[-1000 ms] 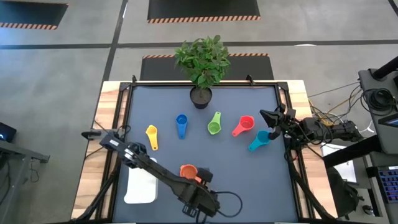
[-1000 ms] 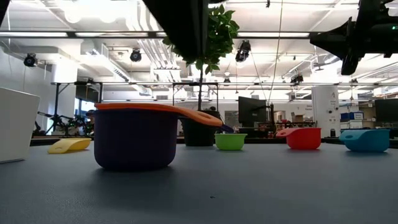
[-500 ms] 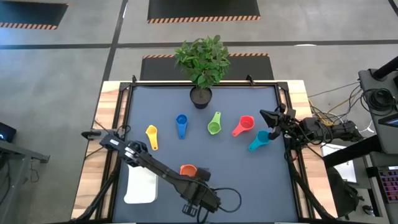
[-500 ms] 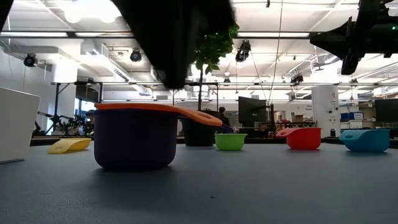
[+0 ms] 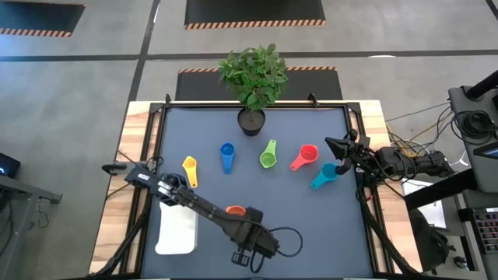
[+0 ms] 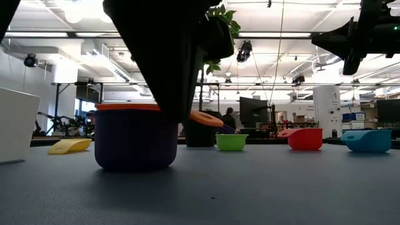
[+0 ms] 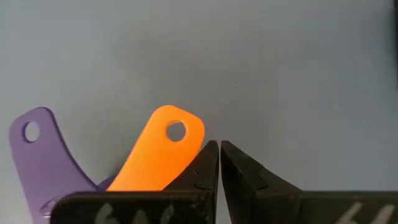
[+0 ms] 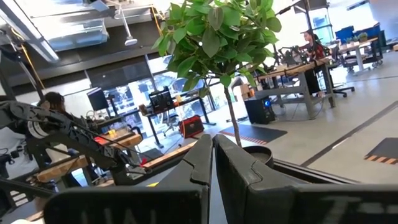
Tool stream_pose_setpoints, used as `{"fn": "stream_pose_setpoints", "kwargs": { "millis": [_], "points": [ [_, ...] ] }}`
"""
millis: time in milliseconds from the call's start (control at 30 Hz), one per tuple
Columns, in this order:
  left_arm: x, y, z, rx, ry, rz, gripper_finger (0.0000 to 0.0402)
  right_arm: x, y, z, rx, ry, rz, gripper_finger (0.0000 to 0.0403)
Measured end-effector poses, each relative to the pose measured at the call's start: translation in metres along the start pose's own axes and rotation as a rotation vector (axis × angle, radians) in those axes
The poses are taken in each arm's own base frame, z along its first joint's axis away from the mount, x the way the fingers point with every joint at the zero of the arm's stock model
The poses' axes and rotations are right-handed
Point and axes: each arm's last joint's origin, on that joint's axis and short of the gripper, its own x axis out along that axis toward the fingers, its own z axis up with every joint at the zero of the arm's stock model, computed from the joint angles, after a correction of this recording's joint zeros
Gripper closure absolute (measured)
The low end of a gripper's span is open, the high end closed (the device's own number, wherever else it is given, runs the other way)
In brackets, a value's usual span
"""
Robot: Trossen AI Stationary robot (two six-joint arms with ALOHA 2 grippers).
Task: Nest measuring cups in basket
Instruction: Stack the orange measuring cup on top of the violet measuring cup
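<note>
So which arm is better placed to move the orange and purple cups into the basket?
Probably the left. Its end effector sits beside the orange cup nested in the purple cup, and the basket is close. The right end effector waits at the table's right edge.

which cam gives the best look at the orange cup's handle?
Left wrist view: the orange cup's handle is in plain view, hole visible, beside the left gripper, fingers shut. Low view shows only a strip of handle over the purple cup, the arm blocking the rest. High view shows a sliver of orange. Right wrist view shows none.
</note>
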Motion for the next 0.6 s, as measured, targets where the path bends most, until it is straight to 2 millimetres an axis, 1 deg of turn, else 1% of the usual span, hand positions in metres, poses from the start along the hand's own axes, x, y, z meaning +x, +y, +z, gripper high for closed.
{"fn": "stream_pose_setpoints", "kwargs": {
  "millis": [200,467,600],
  "points": [
    [-0.0001,0.0032,0.0006,-0.016,-0.001,0.006,0.0401,0.0000,0.0000,0.0000,-0.002,0.000,0.000,0.0394],
    [-0.0018,0.0055,0.0017,-0.020,-0.028,0.094,0.0401,0.0000,0.0000,0.0001,-0.001,-0.001,0.000,0.0394],
    [-0.0066,0.0069,0.0030,-0.022,-0.056,0.141,0.0401,0.0000,0.0001,0.0009,0.002,-0.008,0.001,0.0394]
  ]
}}
